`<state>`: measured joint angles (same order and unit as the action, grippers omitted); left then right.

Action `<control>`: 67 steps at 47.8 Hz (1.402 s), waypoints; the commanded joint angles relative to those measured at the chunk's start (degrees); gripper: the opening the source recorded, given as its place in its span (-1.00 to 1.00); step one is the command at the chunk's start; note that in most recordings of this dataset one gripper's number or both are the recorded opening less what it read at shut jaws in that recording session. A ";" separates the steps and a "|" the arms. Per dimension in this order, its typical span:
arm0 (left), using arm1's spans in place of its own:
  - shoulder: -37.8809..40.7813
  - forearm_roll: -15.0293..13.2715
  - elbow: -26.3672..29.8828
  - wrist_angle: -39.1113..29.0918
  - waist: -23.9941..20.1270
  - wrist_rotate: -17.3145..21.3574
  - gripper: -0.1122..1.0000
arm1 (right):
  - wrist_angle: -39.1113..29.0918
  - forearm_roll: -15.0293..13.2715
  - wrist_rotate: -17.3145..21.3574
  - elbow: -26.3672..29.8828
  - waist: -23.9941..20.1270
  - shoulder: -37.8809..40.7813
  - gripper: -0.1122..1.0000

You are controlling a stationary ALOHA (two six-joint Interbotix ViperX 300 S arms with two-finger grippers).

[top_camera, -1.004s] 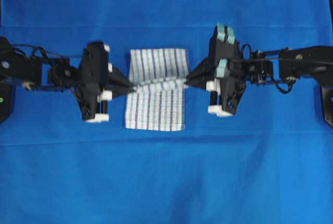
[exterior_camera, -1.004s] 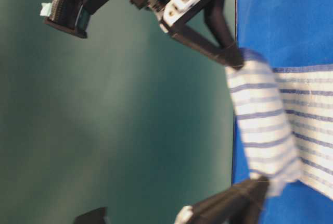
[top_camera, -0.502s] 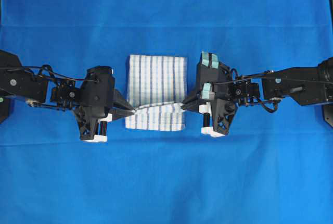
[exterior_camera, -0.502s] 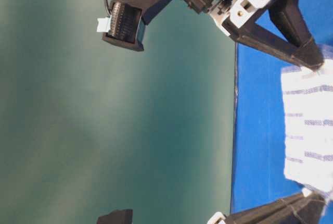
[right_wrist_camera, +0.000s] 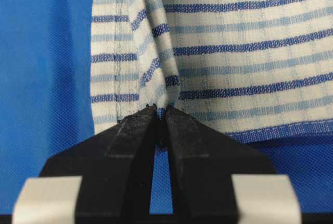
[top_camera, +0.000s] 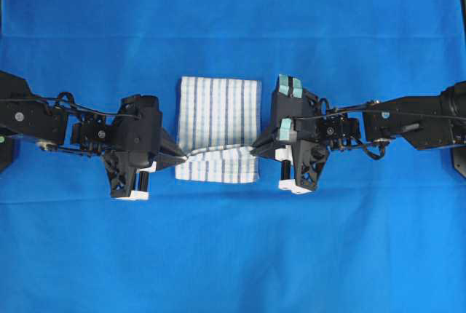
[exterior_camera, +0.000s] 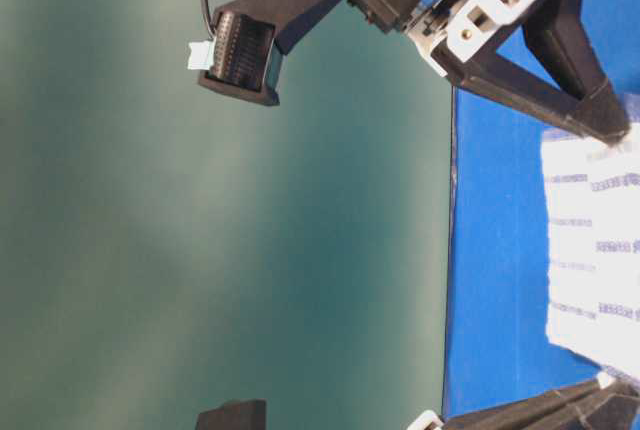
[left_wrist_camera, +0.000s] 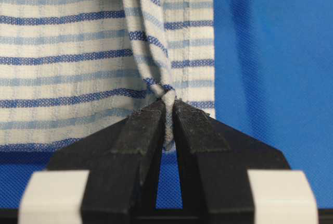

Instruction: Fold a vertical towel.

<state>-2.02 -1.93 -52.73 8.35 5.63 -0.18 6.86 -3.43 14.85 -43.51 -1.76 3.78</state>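
Overhead view: the striped towel [top_camera: 218,129] lies at the middle of the blue cloth [top_camera: 233,255] that covers the table, between the two arms. Its far part lies flat, stripes running away from the near edge. Its upper layer is drawn toward the near edge, and this layer's free edge hangs in a shallow curve between the two grippers, above the near part of the towel.

Left gripper [top_camera: 182,157]: at the towel's left edge, fingertips pressed together on a bunched corner of the cloth. The left wrist view confirms this: the towel [left_wrist_camera: 104,52] is pinched into a small twisted tuft between the black fingers [left_wrist_camera: 140,135], and the rest lies spread on the blue cloth [left_wrist_camera: 270,52] beyond.

Right gripper [top_camera: 256,147]: at the towel's right edge, likewise clamped. In the right wrist view the black fingers [right_wrist_camera: 182,135] close on a fold of the towel [right_wrist_camera: 234,52], which rises from the tips as a narrow pleat.

Table-level view: the towel [exterior_camera: 595,250] spans between both gripper tips, over the blue cloth [exterior_camera: 495,250]; slightly blurred.
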 commanded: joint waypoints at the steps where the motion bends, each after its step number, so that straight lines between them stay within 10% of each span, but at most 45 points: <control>1: -0.44 0.09 0.79 0.35 0.26 0.00 -0.71 | 0.09 0.09 0.09 1.23 -0.26 -0.44 -0.66; 10: -0.44 0.00 0.97 1.14 0.26 0.00 -0.68 | 0.00 0.09 0.09 2.02 -0.44 0.00 -0.60; 21: -0.88 0.09 1.05 1.05 0.44 -0.09 0.18 | 0.00 0.09 0.18 2.46 -2.11 0.00 0.41; 67: -41.04 0.18 -3.43 -11.16 -3.08 1.23 0.35 | -15.21 -7.03 0.53 -0.44 0.88 -33.66 0.27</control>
<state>-39.29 -1.93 -55.99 -2.46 3.96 1.05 -8.61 -10.02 15.47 -43.59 -1.58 -26.37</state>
